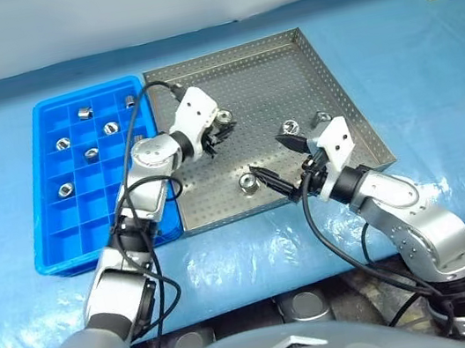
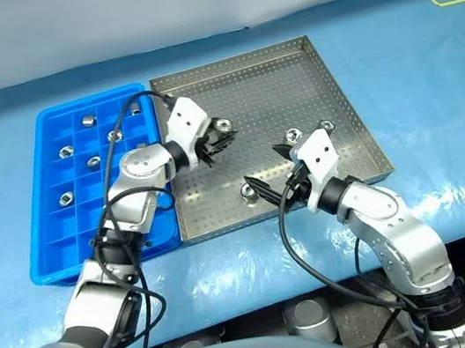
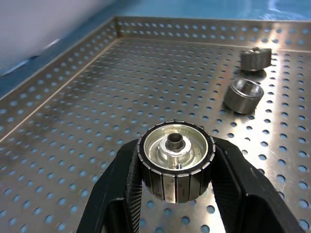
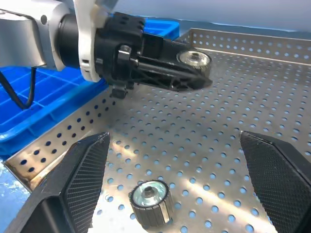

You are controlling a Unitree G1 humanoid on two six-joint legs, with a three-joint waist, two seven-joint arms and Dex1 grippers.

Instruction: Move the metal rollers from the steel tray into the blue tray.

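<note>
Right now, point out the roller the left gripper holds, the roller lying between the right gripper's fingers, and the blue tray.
held roller (image 3: 176,160), left wrist view, its top face.
loose roller (image 4: 150,201), right wrist view, its top face.
blue tray (image 1: 55,262), left eye view, near rim.

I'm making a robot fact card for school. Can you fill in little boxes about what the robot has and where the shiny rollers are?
left gripper: shut on a metal roller, lifted over the steel tray
right gripper: open, above a loose roller
rollers loose in steel tray: three
blue tray: six rollers in separate cells
table cover: blue
</note>
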